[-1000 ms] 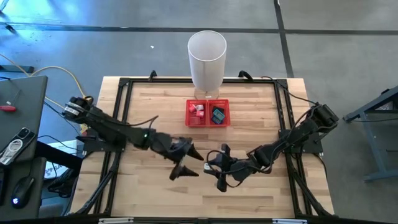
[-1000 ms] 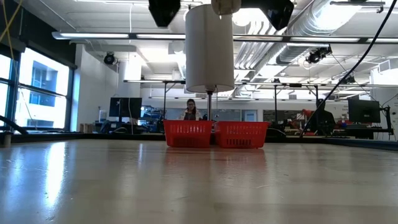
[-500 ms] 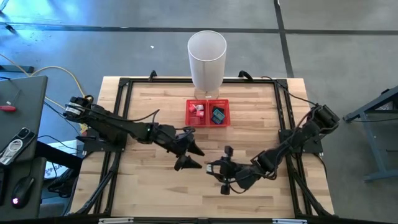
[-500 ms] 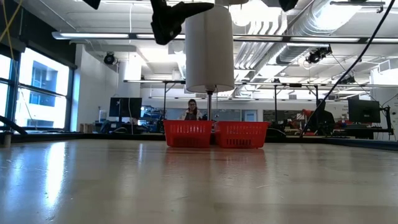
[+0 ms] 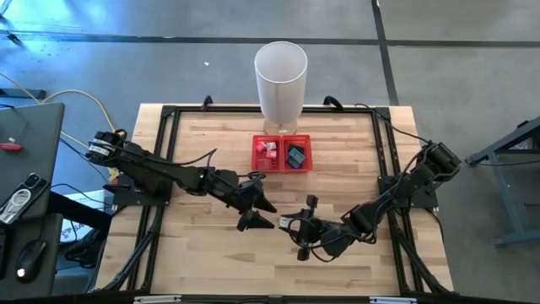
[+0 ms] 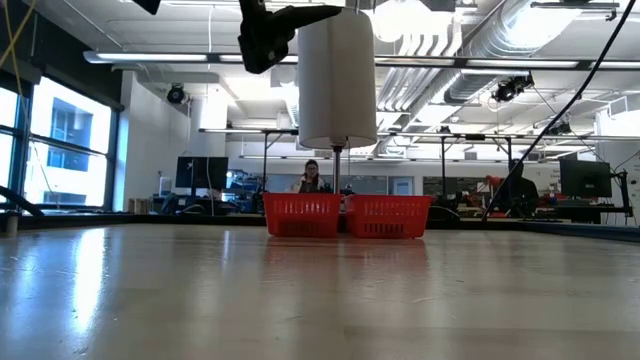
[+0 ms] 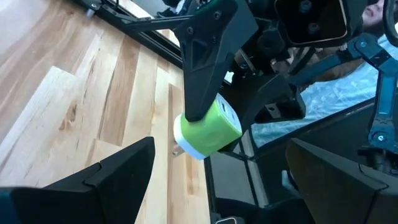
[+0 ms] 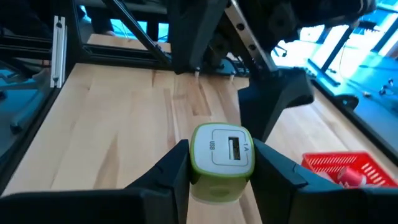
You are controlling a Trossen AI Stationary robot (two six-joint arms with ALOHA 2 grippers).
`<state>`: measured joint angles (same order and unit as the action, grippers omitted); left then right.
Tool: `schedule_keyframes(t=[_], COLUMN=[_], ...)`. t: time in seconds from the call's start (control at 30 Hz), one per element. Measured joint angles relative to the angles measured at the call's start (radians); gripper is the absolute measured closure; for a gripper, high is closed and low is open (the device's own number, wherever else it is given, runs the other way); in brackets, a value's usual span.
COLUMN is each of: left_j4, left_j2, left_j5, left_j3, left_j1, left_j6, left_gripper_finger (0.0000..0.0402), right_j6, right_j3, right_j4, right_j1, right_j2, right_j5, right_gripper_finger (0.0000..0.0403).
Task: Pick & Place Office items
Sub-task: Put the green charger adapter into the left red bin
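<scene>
A green-and-white block [image 8: 222,152], one of the office items, is lifted above the table's middle, with my right gripper [image 8: 222,169] shut on it. In the high view this gripper [image 5: 291,225] points toward the table's left. My left gripper [image 5: 263,214] faces it from the left and is open. In the left wrist view the block [image 7: 208,129] hangs just beyond its two spread fingers [image 7: 106,177], apart from them. The red mesh tray [image 5: 283,166] rests on the table at the far middle. It has small pieces [image 5: 270,149] in its left compartment and more small pieces [image 5: 295,156] in its right one. My right gripper pinches the block by two opposite green sides [image 8: 194,163] between its two fingers. The fingers lie about level and come from the table's right. The block's face with the slot [image 8: 235,148] looks back at the wrist. Its white end [image 7: 186,146] points toward my left gripper, well clear of the table.
A tall white cylinder bin [image 5: 281,80] stands just behind the tray at the far edge. A black frame [image 5: 169,127] runs along the table's sides. Bare wood [image 5: 211,262] lies near the front edge. Beyond the table, the low view shows a person [image 6: 312,178] far off.
My left gripper has moved a little toward the right gripper and the far edge, and has rolled about its own line, staying open. My right gripper has also rolled, turning the block with it. In the last half second both have hardly moved.
</scene>
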<state>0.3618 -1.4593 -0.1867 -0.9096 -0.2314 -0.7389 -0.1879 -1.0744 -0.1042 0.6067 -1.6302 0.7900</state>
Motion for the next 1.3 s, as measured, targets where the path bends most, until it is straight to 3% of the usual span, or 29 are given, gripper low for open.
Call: schedule_keyframes(t=[0.37, 0.77, 1.3], left_j4=[0.0, 0.001, 0.112], left_j2=[0.0, 0.0, 0.0], left_j5=[0.009, 0.061, 0.072], left_j3=[0.0, 0.0, 0.0], left_j1=[0.022, 0.028, 0.02], left_j6=[-0.172, -0.241, -0.214], left_gripper_finger=[0.005, 0.005, 0.005], right_j6=[0.151, 0.218, 0.3], right_j3=[0.0, 0.0, 0.0], right_j4=[-0.088, -0.095, -0.153], right_j1=[0.0, -0.028, -0.09], right_j2=[0.0, 0.0, 0.0], right_j5=[0.0, 0.05, 0.031], right_gripper_finger=[0.0282, 0.0282, 0.0282])
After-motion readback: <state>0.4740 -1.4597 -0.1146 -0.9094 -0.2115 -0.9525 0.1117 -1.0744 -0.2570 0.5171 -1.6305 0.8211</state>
